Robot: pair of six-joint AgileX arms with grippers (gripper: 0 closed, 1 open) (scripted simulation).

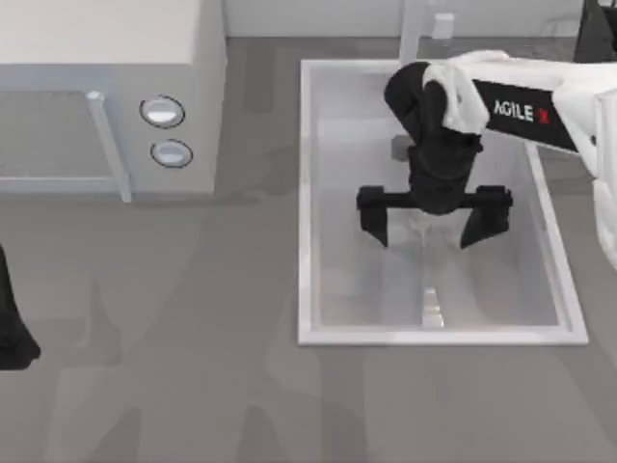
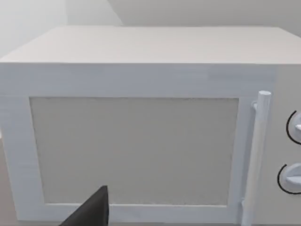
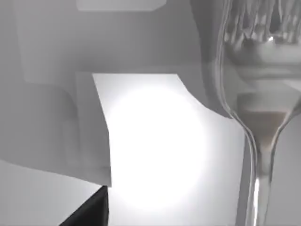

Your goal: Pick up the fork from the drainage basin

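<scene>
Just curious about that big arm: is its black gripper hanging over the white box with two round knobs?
No, the right arm's black gripper hangs over the white-rimmed sunken basin, apart from the white microwave.

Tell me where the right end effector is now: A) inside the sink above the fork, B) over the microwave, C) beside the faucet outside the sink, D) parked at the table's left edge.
A: the top view shows the right end effector spread open within the sink, straddling the fork.

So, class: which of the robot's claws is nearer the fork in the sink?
Right. The right claw hangs open directly above the fork inside the sink; the left claw sits at the table's far left edge.
</scene>
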